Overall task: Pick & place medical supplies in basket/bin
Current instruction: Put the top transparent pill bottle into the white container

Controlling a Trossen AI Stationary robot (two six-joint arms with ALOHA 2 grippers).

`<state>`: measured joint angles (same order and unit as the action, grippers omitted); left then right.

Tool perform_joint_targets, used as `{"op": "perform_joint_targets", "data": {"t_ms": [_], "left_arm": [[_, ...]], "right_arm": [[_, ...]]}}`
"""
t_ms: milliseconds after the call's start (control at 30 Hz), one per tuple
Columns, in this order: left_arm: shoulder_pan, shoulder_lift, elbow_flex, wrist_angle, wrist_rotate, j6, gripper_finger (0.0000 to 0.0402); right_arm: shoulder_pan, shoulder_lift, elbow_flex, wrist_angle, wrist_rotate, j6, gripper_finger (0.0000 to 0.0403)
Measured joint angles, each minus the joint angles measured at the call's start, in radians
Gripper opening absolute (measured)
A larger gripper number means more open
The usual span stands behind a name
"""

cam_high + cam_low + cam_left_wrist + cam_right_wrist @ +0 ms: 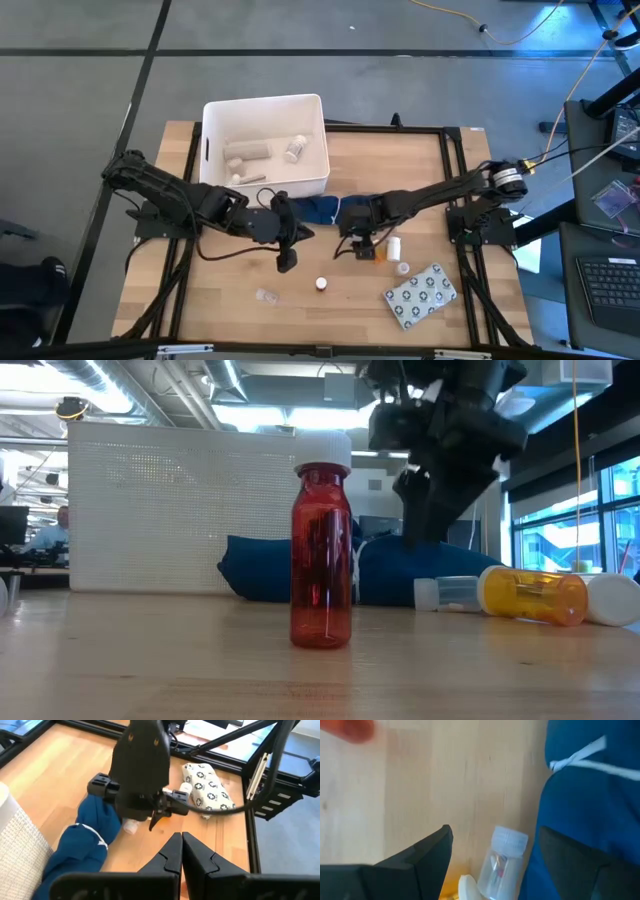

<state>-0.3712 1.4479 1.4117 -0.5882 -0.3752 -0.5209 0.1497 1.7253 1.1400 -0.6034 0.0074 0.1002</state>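
My right gripper point(495, 831) is open, pointing down just above the table. Its two fingers stand on either side of a small clear vial with a white cap point(501, 861), which lies on its side against the dark blue cloth point(590, 785). I see no touch. An orange pill bottle point(365, 252) lies beside it. My left gripper point(181, 851) is shut and empty, left of these point(287, 260). A small red bottle point(322, 560) stands upright near the front. The white tub point(265, 145) at the far side holds gauze rolls and a vial.
A soft pale pack point(420, 295) with dark printed marks lies at the front right. A white vial point(393, 245) and a white cap point(403, 268) lie right of the orange bottle. A clear vial point(266, 296) lies at the front left. Black frame rails border the table.
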Motion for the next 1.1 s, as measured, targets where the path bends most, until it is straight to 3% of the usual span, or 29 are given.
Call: {"op": "perform_joint_targets", "data": {"t_ms": [433, 1100], "left_arm": [[-0.007, 0.0, 0.0, 0.0, -0.003, 0.002, 0.0002], [-0.007, 0.001, -0.001, 0.001, -0.027, 0.002, 0.0002]], "right_arm": [[0.0, 0.093, 0.0, -0.009, 0.0, 0.052, 0.0287], [0.0, 0.139, 0.0, -0.055, 0.001, 0.024, 0.0158]]}}
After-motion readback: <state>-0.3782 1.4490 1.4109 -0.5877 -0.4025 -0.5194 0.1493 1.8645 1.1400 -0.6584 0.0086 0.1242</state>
